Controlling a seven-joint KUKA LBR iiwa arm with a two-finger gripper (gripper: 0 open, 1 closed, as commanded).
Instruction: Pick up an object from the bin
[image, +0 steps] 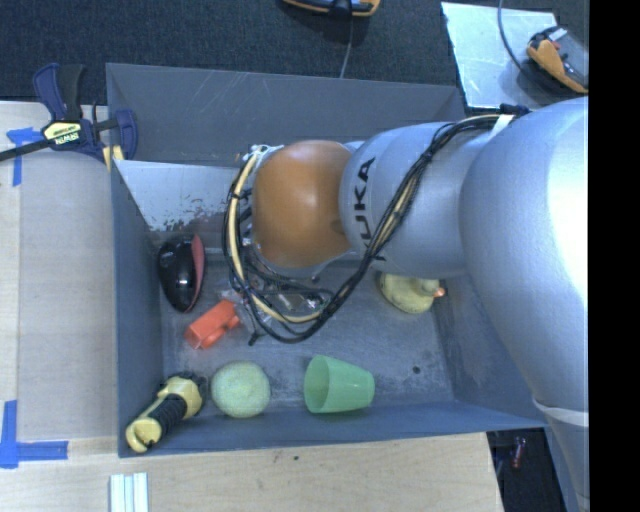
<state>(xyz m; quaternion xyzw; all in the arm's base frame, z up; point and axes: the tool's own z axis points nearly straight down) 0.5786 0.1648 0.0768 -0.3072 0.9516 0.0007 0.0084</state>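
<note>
Orange block (212, 325), a small angular piece, is lying on the floor of the bin (420, 350) at about 8 o'clock from the floor's middle. It is sitting just beside the low end of the gripper (265, 303), at the gripper's 8 o'clock; whether the two are touching cannot be told. The orange cover (300, 205) and the cable loops (290, 328) are masking the tool from above, so how wide the gripper is set cannot be told, and nothing is showing as held. In my judgement the arm is hanging low here because the block is the nearest candidate.

A black and red mouse-shaped item (181, 275) is lying at the block's 11 o'clock, near the left wall. A pale green ball (240, 390) is resting at the block's 5 o'clock, and a green cup (338, 385) is lying on its side beyond it. A yellow and black handle (165, 410) is occupying the 7 o'clock corner. A yellow toy (408, 293) is sitting at the gripper's 3 o'clock, beside the arm. Bare floor is surrounding the block, so a lift is likely to be finding room; the left wall is the tighter side.
</note>
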